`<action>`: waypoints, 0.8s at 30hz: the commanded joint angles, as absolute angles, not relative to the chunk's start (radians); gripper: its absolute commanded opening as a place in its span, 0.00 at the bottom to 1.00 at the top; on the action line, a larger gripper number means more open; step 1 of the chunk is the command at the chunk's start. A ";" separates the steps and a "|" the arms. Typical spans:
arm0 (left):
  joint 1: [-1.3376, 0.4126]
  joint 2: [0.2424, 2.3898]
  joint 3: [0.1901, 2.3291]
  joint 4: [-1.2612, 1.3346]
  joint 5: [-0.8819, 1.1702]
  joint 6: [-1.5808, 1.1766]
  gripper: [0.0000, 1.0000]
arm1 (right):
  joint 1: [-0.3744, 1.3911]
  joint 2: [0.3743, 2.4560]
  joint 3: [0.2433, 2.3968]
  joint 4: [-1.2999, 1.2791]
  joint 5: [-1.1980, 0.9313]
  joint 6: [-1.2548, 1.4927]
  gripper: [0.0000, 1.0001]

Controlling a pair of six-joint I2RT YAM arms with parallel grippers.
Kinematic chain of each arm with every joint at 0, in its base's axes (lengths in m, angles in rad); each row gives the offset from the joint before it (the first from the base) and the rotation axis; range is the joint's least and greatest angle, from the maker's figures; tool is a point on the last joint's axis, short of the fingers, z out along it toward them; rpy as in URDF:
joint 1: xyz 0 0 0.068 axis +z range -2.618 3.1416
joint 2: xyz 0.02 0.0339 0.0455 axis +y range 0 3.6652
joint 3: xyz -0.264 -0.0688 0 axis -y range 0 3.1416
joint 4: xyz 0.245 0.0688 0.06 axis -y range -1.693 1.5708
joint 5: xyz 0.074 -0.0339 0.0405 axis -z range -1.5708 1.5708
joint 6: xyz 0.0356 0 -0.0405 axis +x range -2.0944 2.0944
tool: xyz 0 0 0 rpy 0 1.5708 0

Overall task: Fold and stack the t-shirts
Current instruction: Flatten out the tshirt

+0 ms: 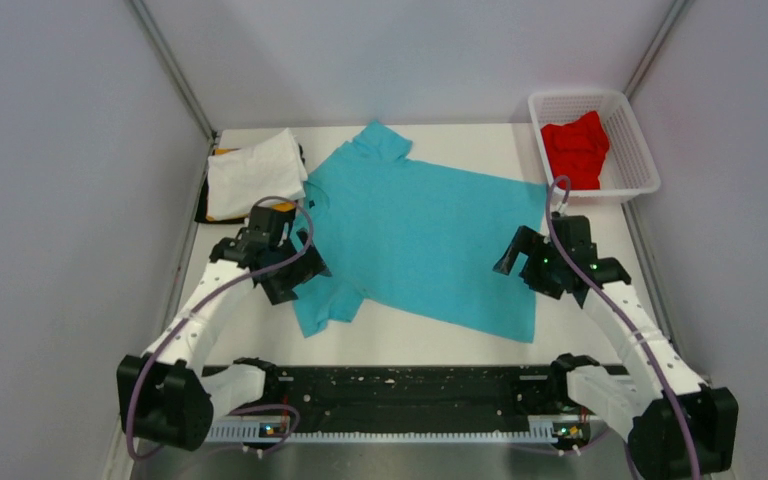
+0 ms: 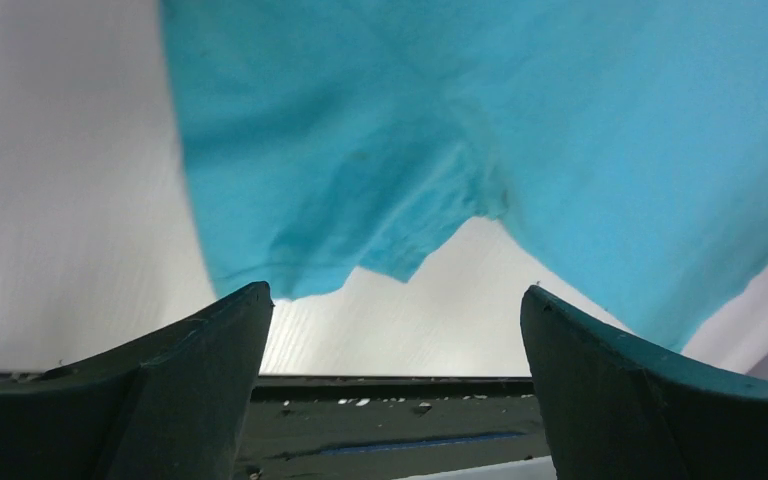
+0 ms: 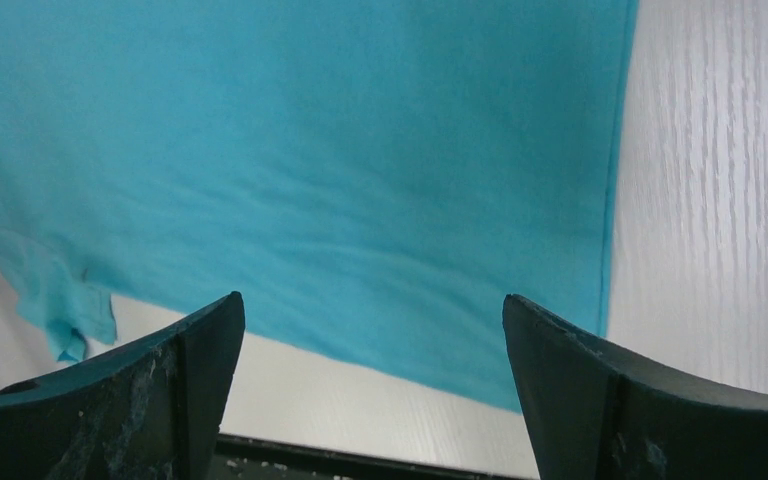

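A turquoise-blue t-shirt (image 1: pixel 420 235) lies spread flat in the middle of the table, collar to the left, hem to the right. It also shows in the left wrist view (image 2: pixel 480 130) and the right wrist view (image 3: pixel 340 170). My left gripper (image 1: pixel 295 280) is open and empty above the shirt's near sleeve. My right gripper (image 1: pixel 522 262) is open and empty above the hem's near corner. A folded white t-shirt (image 1: pixel 255 172) lies on a stack at the back left, with yellow-orange and black cloth showing under it. A red t-shirt (image 1: pixel 576 148) lies crumpled in the basket.
A white plastic mesh basket (image 1: pixel 638 150) stands at the back right corner. Grey walls close in the table on the left, back and right. A black rail (image 1: pixel 400 395) runs along the near edge between the arm bases.
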State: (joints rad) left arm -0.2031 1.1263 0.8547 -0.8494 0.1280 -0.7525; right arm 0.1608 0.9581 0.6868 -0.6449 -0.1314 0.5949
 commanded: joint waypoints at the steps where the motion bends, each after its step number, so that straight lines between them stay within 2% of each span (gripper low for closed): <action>1: -0.206 1.310 0.945 -0.624 0.231 -0.690 0.99 | 0.163 1.075 0.701 -0.412 -0.102 0.553 0.99; 4: -0.206 1.454 1.013 -0.574 0.218 -0.669 0.99 | 0.164 1.205 0.770 -0.332 -0.006 0.538 0.99; 8: -0.207 1.601 1.076 -0.602 0.178 -0.663 0.99 | 0.183 1.418 0.902 -0.320 0.018 0.519 0.99; 17: -0.206 1.738 1.046 -0.626 0.046 -0.665 0.99 | 0.188 1.794 1.142 -0.346 0.126 0.432 0.99; 24: -0.206 1.764 1.050 -0.695 -0.043 -0.696 0.99 | 0.187 1.971 1.303 -0.436 0.256 0.353 0.99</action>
